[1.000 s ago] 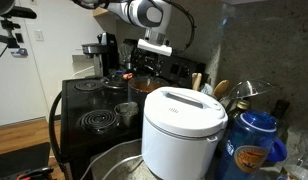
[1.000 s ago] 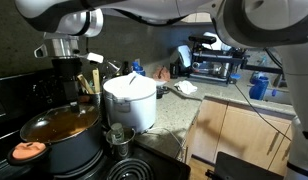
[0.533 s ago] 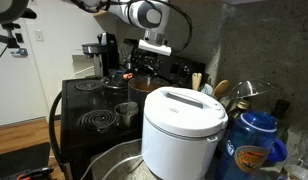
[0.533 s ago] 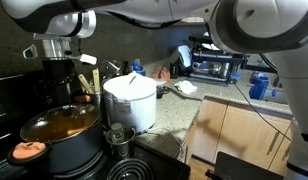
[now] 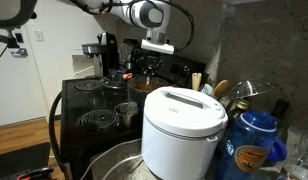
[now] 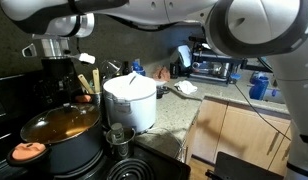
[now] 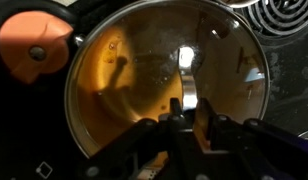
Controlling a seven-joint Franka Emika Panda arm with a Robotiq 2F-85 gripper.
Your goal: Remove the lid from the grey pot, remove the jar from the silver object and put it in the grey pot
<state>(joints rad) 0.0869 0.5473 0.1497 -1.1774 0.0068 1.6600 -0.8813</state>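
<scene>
The grey pot (image 6: 64,140) stands on the black stove with the glass lid (image 7: 164,75) on it; its inside looks orange-brown through the glass. My gripper (image 7: 190,108) hangs straight above the lid (image 6: 59,122), and its two fingers are closed on the metal strip handle (image 7: 190,88) at the lid's middle. The same gripper (image 6: 64,97) shows in both exterior views, low over the pot (image 5: 144,76). The silver object (image 6: 119,137), a small shiny steel pot, stands in front of the grey pot (image 5: 126,112). I can make out the jar inside it.
A big white rice cooker (image 5: 182,125) stands beside the stove (image 6: 129,100). An orange round thing (image 7: 34,45) lies next to the grey pot. A clear glass lid (image 5: 114,165) and a blue bottle (image 5: 256,140) sit close to the camera. Coil burners (image 5: 97,120) lie bare.
The jaws have gone from wide open to closed on the lid's handle. The arm has hardly moved, and the lid still rests on the pot.
</scene>
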